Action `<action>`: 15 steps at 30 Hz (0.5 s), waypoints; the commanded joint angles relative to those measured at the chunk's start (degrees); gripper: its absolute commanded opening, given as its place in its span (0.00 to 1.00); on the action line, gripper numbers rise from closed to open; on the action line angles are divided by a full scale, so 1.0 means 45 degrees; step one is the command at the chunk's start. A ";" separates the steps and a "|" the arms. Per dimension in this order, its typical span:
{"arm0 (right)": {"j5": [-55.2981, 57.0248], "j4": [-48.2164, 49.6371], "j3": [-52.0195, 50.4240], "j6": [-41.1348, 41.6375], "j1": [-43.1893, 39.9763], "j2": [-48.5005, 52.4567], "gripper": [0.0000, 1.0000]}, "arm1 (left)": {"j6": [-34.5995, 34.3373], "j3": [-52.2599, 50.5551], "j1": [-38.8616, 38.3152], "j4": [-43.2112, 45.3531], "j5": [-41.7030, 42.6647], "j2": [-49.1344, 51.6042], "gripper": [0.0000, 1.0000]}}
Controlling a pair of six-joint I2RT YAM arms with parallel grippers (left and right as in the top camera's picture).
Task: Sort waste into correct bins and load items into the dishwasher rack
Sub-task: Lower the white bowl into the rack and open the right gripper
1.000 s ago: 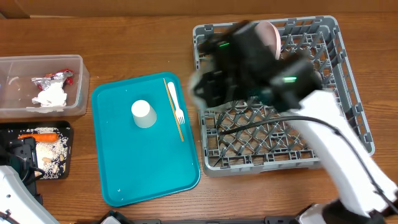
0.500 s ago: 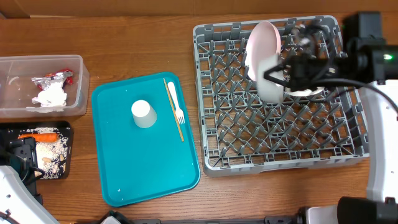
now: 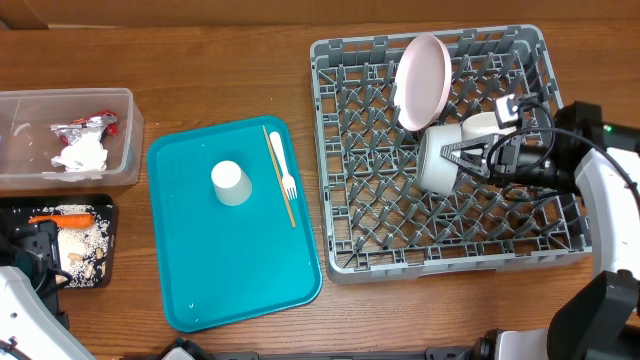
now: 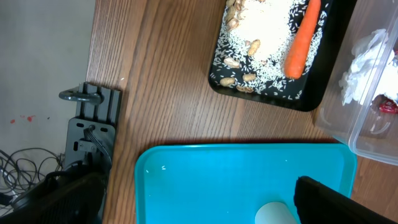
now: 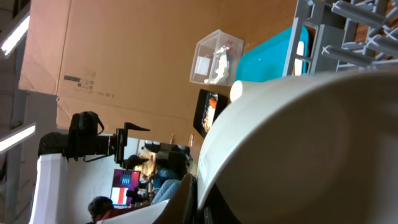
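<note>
Right gripper [image 3: 470, 160] clamps the bowl [image 3: 436, 160], tipped on edge over the rack [image 3: 440, 250] — just near of the plate [image 3: 420, 70]. Settle it between pegs before releasing — without nudging the plate.

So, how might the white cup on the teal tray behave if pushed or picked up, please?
The cup seems to stand upside down on its wider rim, so it probably slides rather than tips. The teal tray looks smooth, which may help it skid. Its tapered wall could slip from a pinch.
</note>
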 commanded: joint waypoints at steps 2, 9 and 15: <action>-0.0287 0.0865 -0.0461 0.0029 0.0078 -0.0107 0.04 | -0.0214 0.0175 0.0063 0.0015 0.0019 0.0019 1.00; 0.1331 0.2132 -0.0860 0.0806 0.0306 -0.0068 0.04 | -0.0214 0.0175 0.0063 0.0015 0.0019 0.0019 1.00; 0.1336 0.2958 -0.0860 0.1438 0.0753 -0.0015 0.04 | -0.0214 0.0175 0.0063 0.0015 0.0019 0.0019 1.00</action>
